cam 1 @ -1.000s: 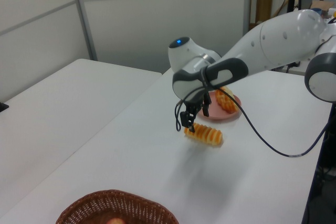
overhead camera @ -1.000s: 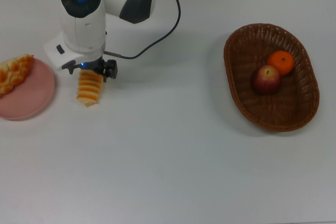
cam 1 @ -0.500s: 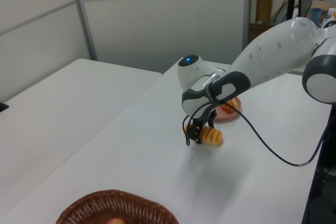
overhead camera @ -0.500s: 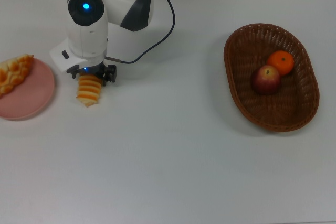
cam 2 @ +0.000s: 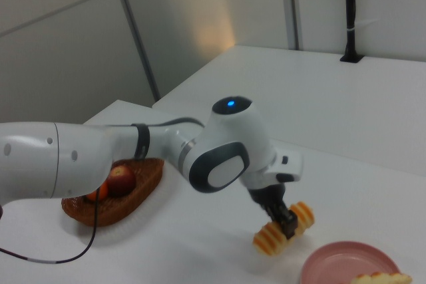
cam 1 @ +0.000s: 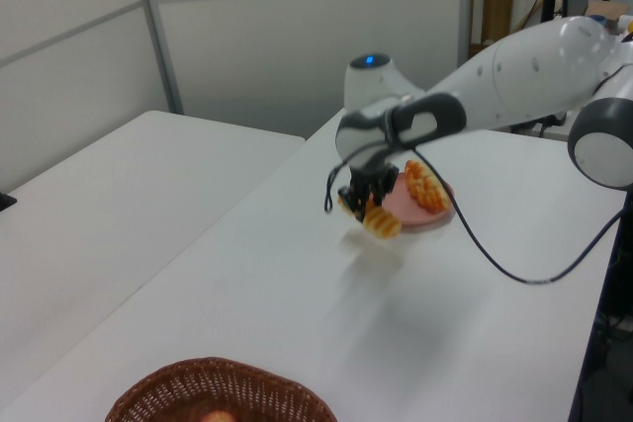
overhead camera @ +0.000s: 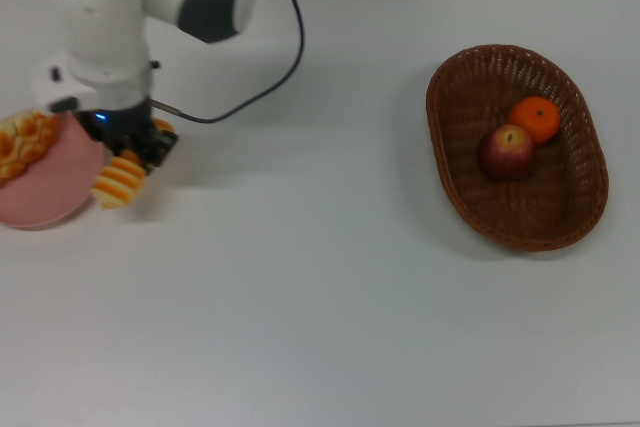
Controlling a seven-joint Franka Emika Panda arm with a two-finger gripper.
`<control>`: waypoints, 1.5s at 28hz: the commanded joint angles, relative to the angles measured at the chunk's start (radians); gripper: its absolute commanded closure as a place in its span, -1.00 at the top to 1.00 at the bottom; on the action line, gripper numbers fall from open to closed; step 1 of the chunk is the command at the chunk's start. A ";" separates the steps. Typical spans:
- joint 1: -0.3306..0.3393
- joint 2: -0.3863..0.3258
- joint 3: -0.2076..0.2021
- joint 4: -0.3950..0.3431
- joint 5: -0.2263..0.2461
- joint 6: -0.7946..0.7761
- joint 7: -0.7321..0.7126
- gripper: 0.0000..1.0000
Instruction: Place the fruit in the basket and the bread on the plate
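My gripper (overhead camera: 133, 150) (cam 1: 366, 192) (cam 2: 283, 221) is shut on the striped orange-and-cream roll (overhead camera: 120, 180) (cam 1: 380, 221) (cam 2: 280, 231), which hangs tilted above the table beside the pink plate (overhead camera: 45, 185) (cam 1: 420, 214) (cam 2: 339, 262). The braided golden roll (overhead camera: 22, 142) (cam 1: 423, 184) (cam 2: 377, 277) lies on that plate. At the top view's right, the brown wicker basket (overhead camera: 560, 218) (cam 1: 188, 390) (cam 2: 143, 177) holds the dark red apple (overhead camera: 506, 152) (cam 2: 120, 179) and the orange tangerine (overhead camera: 535, 117) (cam 2: 100, 193).
A black cable (overhead camera: 285, 37) trails from the arm over the white table (overhead camera: 320, 297). A second white table (cam 1: 89, 214) stands across a gap at the left view's left. Wall panels close off the back.
The gripper came down and shut on the striped roll, then lifted it off the table and carried it toward the pink plate, to the top view's left.
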 commanded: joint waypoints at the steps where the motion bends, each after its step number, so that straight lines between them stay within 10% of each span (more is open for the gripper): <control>1: -0.035 -0.007 -0.041 0.083 0.056 -0.065 0.062 -1.00; 17: -0.155 0.073 -0.041 0.101 0.091 -0.044 0.078 -0.98; 19: -0.177 0.074 -0.039 0.101 0.098 -0.044 0.073 0.67; 20: -0.183 0.076 -0.039 0.101 0.088 -0.044 0.073 1.00; 42: -0.181 0.077 -0.018 0.098 0.082 -0.055 -0.063 1.00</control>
